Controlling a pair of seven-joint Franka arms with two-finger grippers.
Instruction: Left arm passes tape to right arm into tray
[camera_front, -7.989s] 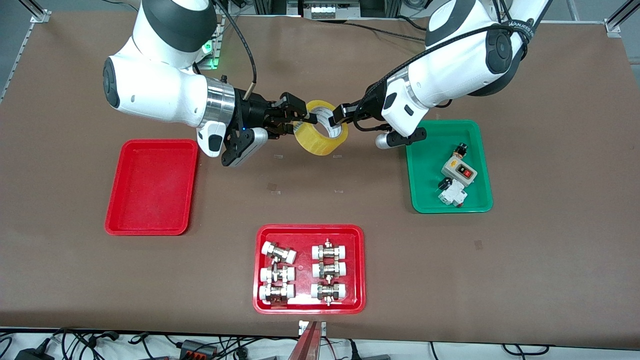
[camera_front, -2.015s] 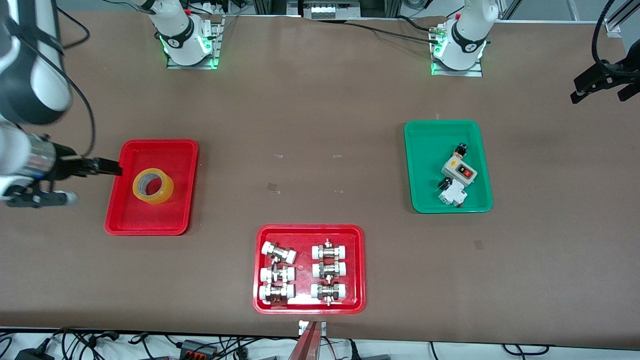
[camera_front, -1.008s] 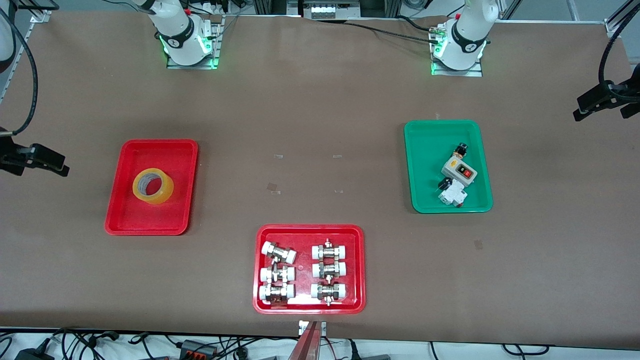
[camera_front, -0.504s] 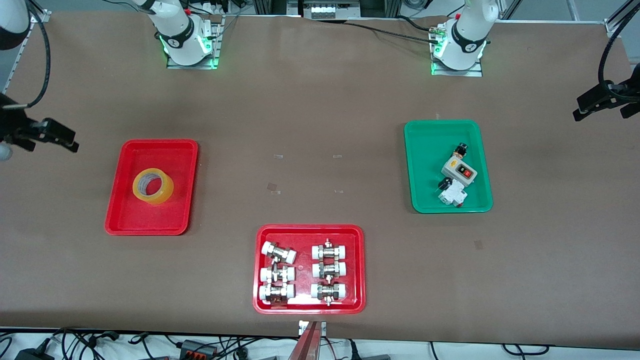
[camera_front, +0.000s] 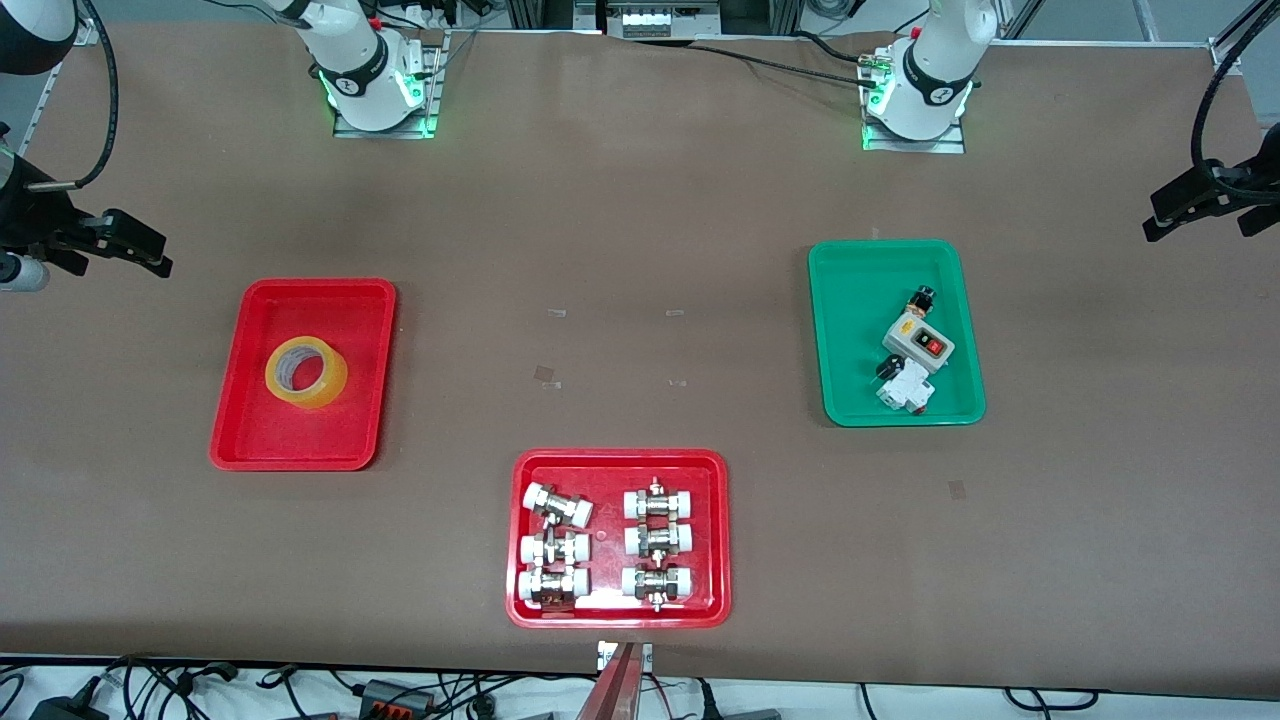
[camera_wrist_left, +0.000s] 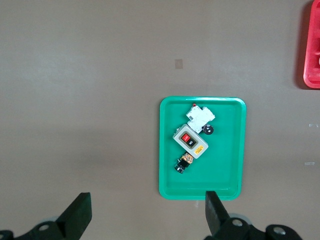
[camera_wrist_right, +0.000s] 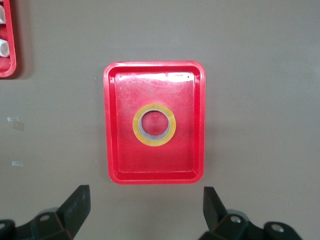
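- Task reads as done: yellow packing tape roll (camera_front: 306, 372) lying flat in the plain red tray (camera_front: 370, 300), hole facing up, roughly mid-tray, clear of the rim on every side.
- Same picture from the right wrist view: tape roll (camera_wrist_right: 154, 124) centred in the tray (camera_wrist_right: 112, 165), nothing touching it.
- Right gripper (camera_front: 150, 258) up in the air off the tray's corner, toward the right arm's end of the table, over bare brown mat (camera_front: 640, 250); fingers spread wide, empty, well apart from the roll.
- Spread confirmed in the right wrist view: right gripper (camera_wrist_right: 145, 205) with a broad gap between the two black fingertips (camera_wrist_right: 80, 197), tape showing well below and between them.
- Left gripper (camera_front: 1175, 208) parked high at the left arm's end of the table, waiting; fingers wide in the left wrist view, left gripper (camera_wrist_left: 146, 210) holding nothing.
- Green tray (camera_wrist_left: 167, 150) with the switch box (camera_wrist_left: 190, 142) and small electrical parts under the left wrist camera; no part in the job now.
- Red tray of white-capped metal fittings (camera_front: 620, 535) nearest the front camera, untouched.
- Next move, by judgement: little left but clearing both arms to rest; no regrasp called for, since the roll sits stable and fully inside the tray.
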